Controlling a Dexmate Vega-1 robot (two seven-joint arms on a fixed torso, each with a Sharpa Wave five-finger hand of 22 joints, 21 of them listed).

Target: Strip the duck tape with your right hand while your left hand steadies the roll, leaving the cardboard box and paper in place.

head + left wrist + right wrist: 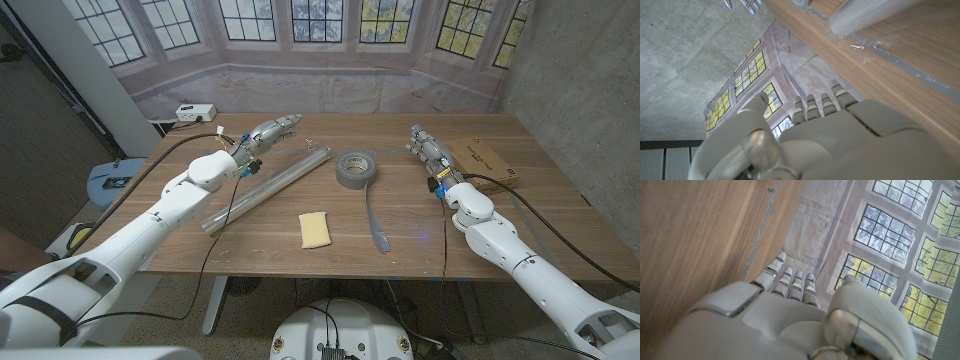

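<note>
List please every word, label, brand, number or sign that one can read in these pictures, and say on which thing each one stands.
No text can be read in these pictures.
Cardboard box: small dark print on its top, too small and blurred to read.
White device beyond the table's far left corner: dark marks, not legible.
Duct tape roll, yellow sponge, clear rolled sheet: no text visible.

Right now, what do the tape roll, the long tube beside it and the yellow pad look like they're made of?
The tape roll looks like grey cloth-backed duct tape, matte, with a strip pulled out toward the table's front. The long tube seems to be clear plastic or rolled film: it is see-through with glossy highlights. The yellow pad looks like soft sponge or foam, dull and slightly textured, though that is a guess.
</note>
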